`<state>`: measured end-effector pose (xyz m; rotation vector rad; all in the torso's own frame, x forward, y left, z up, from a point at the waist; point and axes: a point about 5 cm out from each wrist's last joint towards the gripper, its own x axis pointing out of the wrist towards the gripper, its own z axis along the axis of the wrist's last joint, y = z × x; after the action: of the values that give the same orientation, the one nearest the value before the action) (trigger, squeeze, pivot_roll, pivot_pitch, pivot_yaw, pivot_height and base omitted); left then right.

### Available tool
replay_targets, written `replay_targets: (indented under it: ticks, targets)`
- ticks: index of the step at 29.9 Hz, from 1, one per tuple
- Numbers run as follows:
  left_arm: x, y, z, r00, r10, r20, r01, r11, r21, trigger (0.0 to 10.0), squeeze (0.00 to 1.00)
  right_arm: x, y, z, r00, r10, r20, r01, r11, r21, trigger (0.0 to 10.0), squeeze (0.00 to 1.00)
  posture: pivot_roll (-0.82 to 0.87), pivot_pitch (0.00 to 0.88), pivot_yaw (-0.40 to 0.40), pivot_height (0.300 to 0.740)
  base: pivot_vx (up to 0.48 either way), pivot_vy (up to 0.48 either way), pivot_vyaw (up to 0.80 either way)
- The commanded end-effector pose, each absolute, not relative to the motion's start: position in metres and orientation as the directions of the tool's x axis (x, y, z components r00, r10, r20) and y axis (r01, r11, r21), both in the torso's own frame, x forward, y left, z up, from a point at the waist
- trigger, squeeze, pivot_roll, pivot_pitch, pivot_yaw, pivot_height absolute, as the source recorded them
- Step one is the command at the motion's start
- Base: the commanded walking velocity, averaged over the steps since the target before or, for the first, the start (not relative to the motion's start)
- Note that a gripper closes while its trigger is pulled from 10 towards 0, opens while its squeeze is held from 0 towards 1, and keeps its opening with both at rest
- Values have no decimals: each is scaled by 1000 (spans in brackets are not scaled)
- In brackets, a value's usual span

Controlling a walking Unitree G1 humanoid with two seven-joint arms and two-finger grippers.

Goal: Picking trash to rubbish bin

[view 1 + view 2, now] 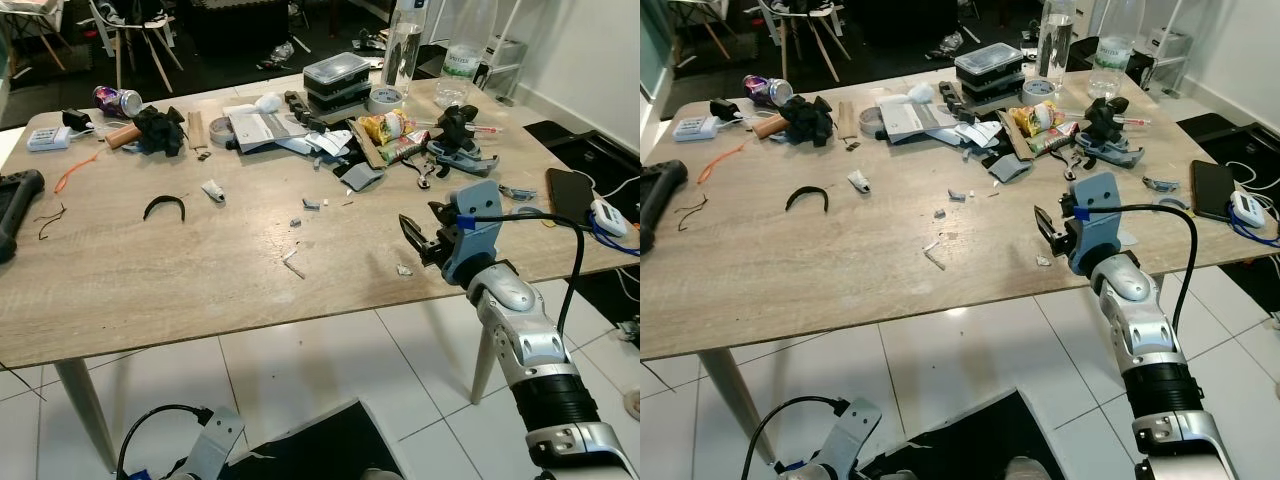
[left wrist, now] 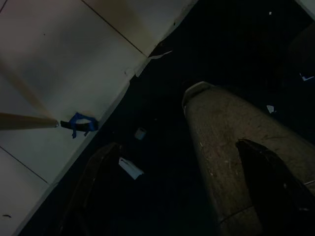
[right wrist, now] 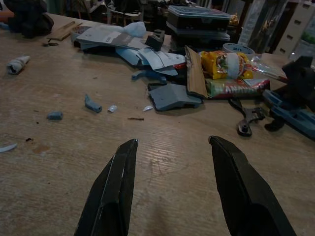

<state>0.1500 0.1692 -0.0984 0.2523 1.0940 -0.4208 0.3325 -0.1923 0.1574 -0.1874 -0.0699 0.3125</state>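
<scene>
My right gripper [image 1: 420, 235] hovers open just above the wooden table [image 1: 150, 290] near its front right edge; between its fingers [image 3: 113, 191] there is only bare tabletop. A small white scrap [image 1: 403, 269] lies just under it. More litter is spread ahead: white slivers [image 1: 291, 258], a crumpled white bit [image 1: 212, 190], a grey flat piece [image 3: 172, 96], yellow snack wrappers [image 1: 385, 127], a crushed can [image 1: 118, 100] and a black curved strip [image 1: 165, 205]. My left gripper [image 2: 182, 196] hangs well above the floor, open, over a dark sheet.
Bottles [image 1: 402, 50], stacked black cases [image 1: 337, 78], a tape roll [image 1: 385, 98] and pliers [image 1: 425, 175] crowd the far right of the table. A phone [image 1: 570, 195] and cables lie at its right edge. A black sheet [image 1: 320, 440] lies on the white tiles.
</scene>
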Motion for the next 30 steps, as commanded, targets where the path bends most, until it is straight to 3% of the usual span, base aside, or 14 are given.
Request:
replay_targets:
  ticks: [1,6,12,30]
  targets:
    - [135,178,-104,338,-178,-924,439,898,-12,10000,0,332,-193,158,951,307,41,-294,936,-192,10000,0,-173,40,33,740,0,0,0]
    - [133,178,-104,322,-191,-927,457,889,-24,10000,0,332,-191,158,951,306,42,-293,937,-188,10000,0,-166,39,40,740,0,-49,0]
    - [133,178,-104,320,-187,-929,454,891,-23,10000,0,332,-190,156,951,306,42,-293,938,-185,10000,0,-165,40,44,740,0,-471,0]
    - [134,178,-104,323,-191,-927,469,883,-19,10000,0,331,-187,154,950,309,36,-297,936,-186,10000,0,-166,41,52,740,14,0,0]
